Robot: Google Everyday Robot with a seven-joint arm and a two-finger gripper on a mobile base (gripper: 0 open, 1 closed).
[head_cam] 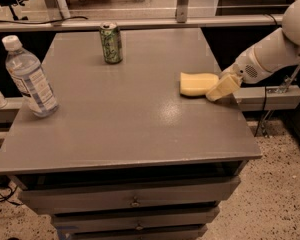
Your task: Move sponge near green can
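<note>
The pale yellow sponge lies flat on the grey table near its right edge. The green can stands upright at the back of the table, left of centre and well apart from the sponge. My gripper reaches in from the right on a white arm. Its pale yellow fingers sit at the sponge's right end, low to the table top.
A clear plastic water bottle with a white cap stands near the table's left edge. Drawers run below the table front. A rail and shelf lie behind the table. The floor at the right is speckled.
</note>
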